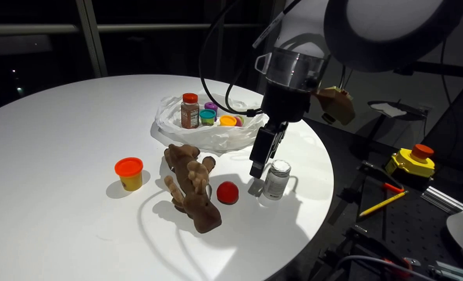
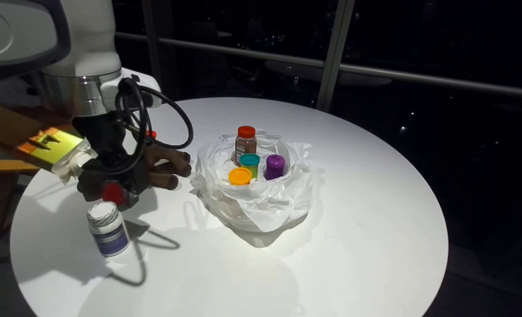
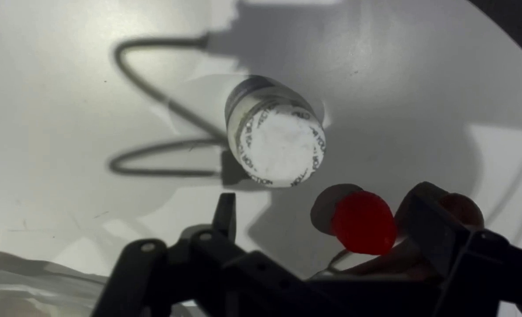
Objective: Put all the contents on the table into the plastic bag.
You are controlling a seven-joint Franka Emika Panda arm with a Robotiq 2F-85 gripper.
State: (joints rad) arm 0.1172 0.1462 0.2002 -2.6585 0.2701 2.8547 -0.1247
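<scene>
pincer (image 3: 321, 202) gapes wide, empty; the white bottle (image 2: 109, 231) just beside it looks rigid, likely slippery. grip it under the lid (image 3: 283, 147)

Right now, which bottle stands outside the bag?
The white bottle, upright on the table near the gripper; the red-capped bottle sits in the bag.

There is room between the white bottle (image 2: 108, 231) and the bag (image 2: 278, 202). A round red thing (image 1: 227, 192) blocks the way from bottle to brown toy (image 1: 190, 185).

dark windows (image 2: 441, 35) with pale rails (image 1: 153, 27); grey wall (image 1: 391, 89)
</scene>
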